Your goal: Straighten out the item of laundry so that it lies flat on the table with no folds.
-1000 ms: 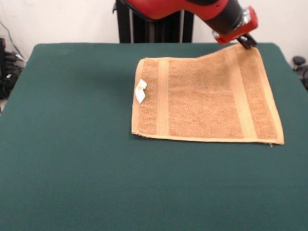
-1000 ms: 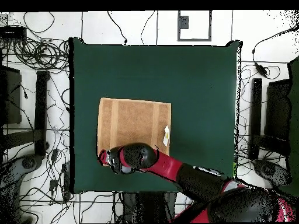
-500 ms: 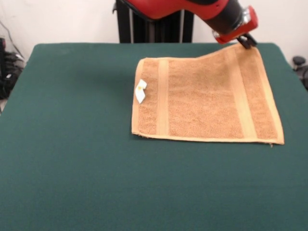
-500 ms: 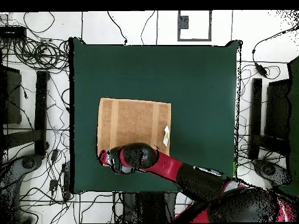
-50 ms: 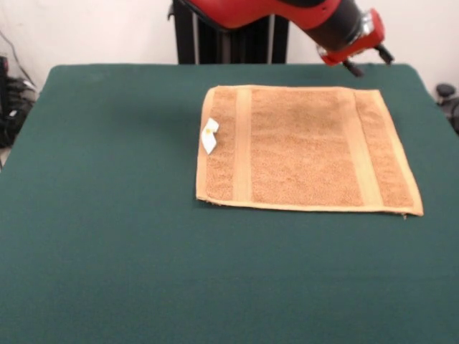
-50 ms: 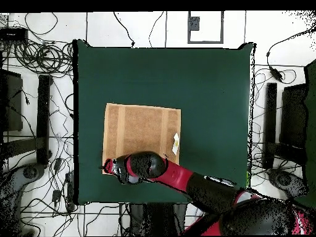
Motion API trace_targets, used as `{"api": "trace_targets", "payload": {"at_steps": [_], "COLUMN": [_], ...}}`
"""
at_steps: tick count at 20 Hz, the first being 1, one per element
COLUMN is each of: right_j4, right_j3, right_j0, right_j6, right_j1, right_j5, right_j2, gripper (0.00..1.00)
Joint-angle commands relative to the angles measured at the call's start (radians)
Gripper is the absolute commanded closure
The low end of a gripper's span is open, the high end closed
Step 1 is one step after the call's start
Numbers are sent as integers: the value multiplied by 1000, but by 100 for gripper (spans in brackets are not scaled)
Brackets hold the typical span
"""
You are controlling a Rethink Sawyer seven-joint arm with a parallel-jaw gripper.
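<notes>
The white tag [image 5: 209,135] sits at the towel's 9 o'clock edge. The towel [image 5: 305,148] lies flat on the table [image 5: 107,236], right of centre, with no fold visible, so the straightening looks nearly done. At its 1 o'clock corner the gripper [image 5: 368,60] hovers clear, fingers spread and empty.

The towel [image 5: 305,147] is looped terry cloth, rough and matt, orange-tan, crossed by 2 flat woven bands [image 5: 243,145] that look smoother than the pile. Its small white tag [image 5: 209,135] looks like thin smooth fabric. The table [image 5: 107,236] has a dark green felt-like cover, matt and even. The arm [image 5: 287,14] has glossy red and black shells, apparently plastic.
</notes>
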Motion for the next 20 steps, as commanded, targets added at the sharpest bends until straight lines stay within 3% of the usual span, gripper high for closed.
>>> {"api": "trace_targets", "payload": {"at_steps": [1,7,10,11,14,20], "right_j4": [31,25,-71,-122,-191,-255], "right_j3": [-72,-110,-259,-337,-436,-483], "right_j0": [28,65,229,326,427,467], "right_j6": [142,143,121,127,125,134], "right_j1": [20,-19,-108,-138,-160,-176], "right_j5": [8,39,57,70,136,158], "right_j2": [3,-47,-271,-395,-530,-608], "gripper": [0,0,0,0,0,0]}}
